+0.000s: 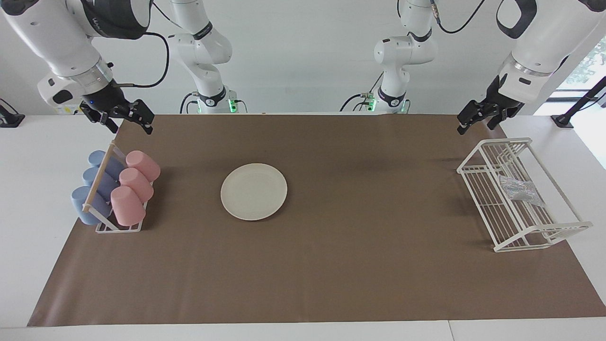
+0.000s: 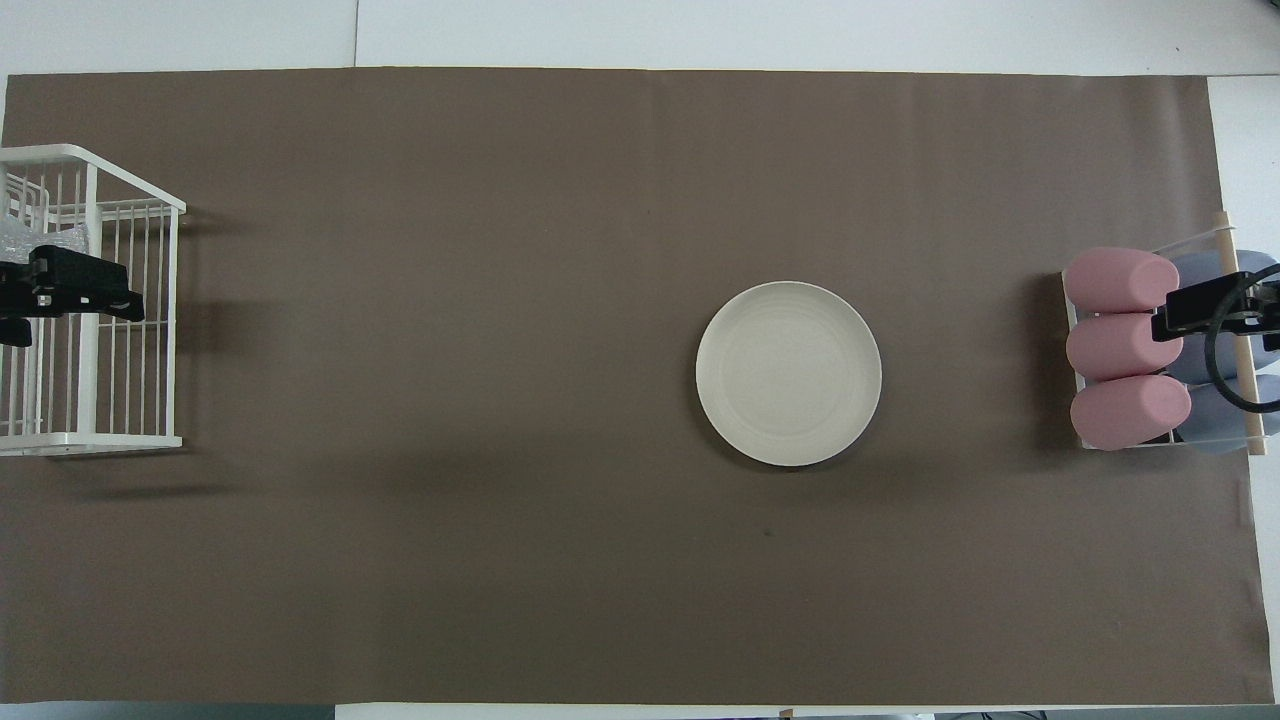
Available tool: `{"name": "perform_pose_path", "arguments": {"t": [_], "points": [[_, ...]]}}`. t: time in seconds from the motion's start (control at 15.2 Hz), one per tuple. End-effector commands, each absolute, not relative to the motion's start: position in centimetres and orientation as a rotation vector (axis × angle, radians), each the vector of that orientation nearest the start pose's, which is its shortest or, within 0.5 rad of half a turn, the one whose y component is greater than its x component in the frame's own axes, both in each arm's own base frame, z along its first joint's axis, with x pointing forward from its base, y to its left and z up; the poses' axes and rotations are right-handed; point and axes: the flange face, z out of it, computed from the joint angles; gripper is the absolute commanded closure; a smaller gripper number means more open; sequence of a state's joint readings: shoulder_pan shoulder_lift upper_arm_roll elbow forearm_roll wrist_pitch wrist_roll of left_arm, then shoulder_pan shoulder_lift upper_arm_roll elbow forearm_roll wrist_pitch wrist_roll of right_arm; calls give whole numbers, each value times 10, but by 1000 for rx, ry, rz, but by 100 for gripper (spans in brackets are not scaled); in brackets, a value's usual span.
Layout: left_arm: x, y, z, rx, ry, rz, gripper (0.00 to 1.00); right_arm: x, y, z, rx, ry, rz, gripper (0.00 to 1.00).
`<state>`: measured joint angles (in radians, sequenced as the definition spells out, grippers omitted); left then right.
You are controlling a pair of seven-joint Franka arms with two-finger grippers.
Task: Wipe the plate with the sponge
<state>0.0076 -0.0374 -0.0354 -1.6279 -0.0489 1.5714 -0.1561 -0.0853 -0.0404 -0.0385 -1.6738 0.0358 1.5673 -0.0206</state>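
The cream-white plate [image 1: 253, 191] [image 2: 789, 373] lies flat on the brown mat, toward the right arm's end of the table, with nothing on it. The silvery sponge [image 1: 520, 189] [image 2: 18, 236] rests inside the white wire rack [image 1: 502, 244] [image 2: 130, 438] at the left arm's end. My left gripper [image 1: 476, 125] [image 2: 60, 300] hangs open and holds nothing, over the middle of the rack and apart from the sponge. My right gripper [image 1: 132, 127] [image 2: 1215, 310] hangs open and holds nothing, over the cup rack, well away from the plate.
A small rack [image 1: 118, 228] [image 2: 1075, 380] at the right arm's end holds three pink cups [image 1: 136, 187] [image 2: 1122, 345] and three blue cups [image 1: 97, 189] on their sides. The brown mat [image 1: 331, 265] covers most of the white table.
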Motion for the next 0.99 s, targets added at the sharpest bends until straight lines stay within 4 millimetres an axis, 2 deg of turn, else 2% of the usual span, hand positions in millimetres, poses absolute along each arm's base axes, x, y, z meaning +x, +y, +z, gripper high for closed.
{"name": "perform_pose_path", "arguments": {"t": [0.0, 0.72, 0.92], "points": [[536, -17, 621, -3186, -222, 12, 0, 529, -64, 599, -3113, 151, 91, 0], [540, -16, 621, -3196, -255, -39, 0, 529, -64, 599, -3113, 151, 91, 0], [539, -24, 619, -3179, -317, -28, 0, 529, -64, 599, -3113, 151, 91, 0]]}}
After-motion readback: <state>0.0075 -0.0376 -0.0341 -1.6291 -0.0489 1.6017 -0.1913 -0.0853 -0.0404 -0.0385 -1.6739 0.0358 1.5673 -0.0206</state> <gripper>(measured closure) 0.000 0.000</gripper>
